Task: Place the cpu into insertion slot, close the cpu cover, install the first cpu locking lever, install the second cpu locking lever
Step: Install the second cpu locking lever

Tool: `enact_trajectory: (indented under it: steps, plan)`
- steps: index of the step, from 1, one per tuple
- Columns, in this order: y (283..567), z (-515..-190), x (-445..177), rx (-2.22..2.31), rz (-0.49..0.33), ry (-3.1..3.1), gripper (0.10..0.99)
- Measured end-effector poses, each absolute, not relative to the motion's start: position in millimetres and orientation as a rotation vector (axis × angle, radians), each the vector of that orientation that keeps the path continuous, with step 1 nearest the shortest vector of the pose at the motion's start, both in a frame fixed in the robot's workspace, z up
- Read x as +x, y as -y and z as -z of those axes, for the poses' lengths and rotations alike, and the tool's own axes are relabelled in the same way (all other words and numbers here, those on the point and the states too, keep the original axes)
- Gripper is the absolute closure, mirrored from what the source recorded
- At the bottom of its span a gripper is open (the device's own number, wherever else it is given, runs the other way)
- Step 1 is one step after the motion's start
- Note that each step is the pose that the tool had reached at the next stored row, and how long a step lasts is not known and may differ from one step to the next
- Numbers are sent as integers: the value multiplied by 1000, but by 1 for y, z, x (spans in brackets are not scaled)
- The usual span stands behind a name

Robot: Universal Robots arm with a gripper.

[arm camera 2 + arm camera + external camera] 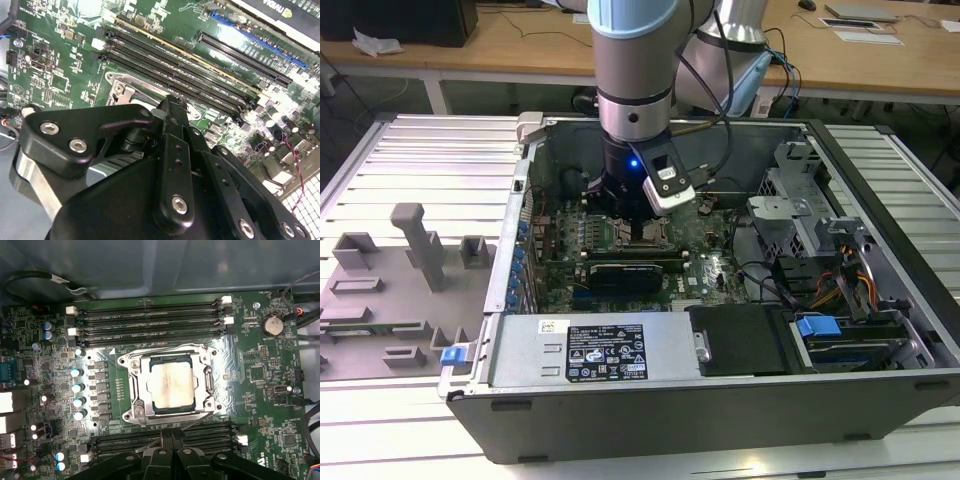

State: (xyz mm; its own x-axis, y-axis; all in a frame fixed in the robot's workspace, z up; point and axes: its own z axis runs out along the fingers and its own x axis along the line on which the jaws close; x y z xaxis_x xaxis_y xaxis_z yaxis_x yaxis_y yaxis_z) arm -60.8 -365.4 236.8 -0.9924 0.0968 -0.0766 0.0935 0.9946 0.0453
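We've got the grey arm reaching straight down into the open black computer case (880, 190), black gripper (172, 432) low over the green motherboard (260, 370). Its fingers stand shut. The silvery-beige square cpu (171, 385) lies flat in the dark-framed insertion slot (135, 385), the thin silver-grey cpu cover (207, 382) down around it, long black memory slots (150, 320) flanking both sides.

We see the computer case (720, 400) lying open on the slatted table (410, 150), with the motherboard (705, 262) flat on its floor. In the first wrist view the cpu (171, 385) sits in the insertion slot (134, 365), with the cpu cover (207, 385) around it. Memory slots (150, 320) lie on two opposite sides of the socket. The gripper (638, 215) hangs over the socket area. In the exterior view, a fixture block (420, 245) stands on the table to the case's left, and drive bays (840, 300) fill the case's right side.
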Motion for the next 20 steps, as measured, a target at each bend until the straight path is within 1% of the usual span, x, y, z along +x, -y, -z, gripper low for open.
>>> enact_trajectory:
  steps: [6,11,18,20]
  plan:
    - [369,-231,-64,147,-90,-3059,980]
    - [374,-224,-71,150,-145,-3058,980]
    - [377,-218,-80,151,-183,-3057,980]
    - [379,-216,-81,152,-214,-3056,980]
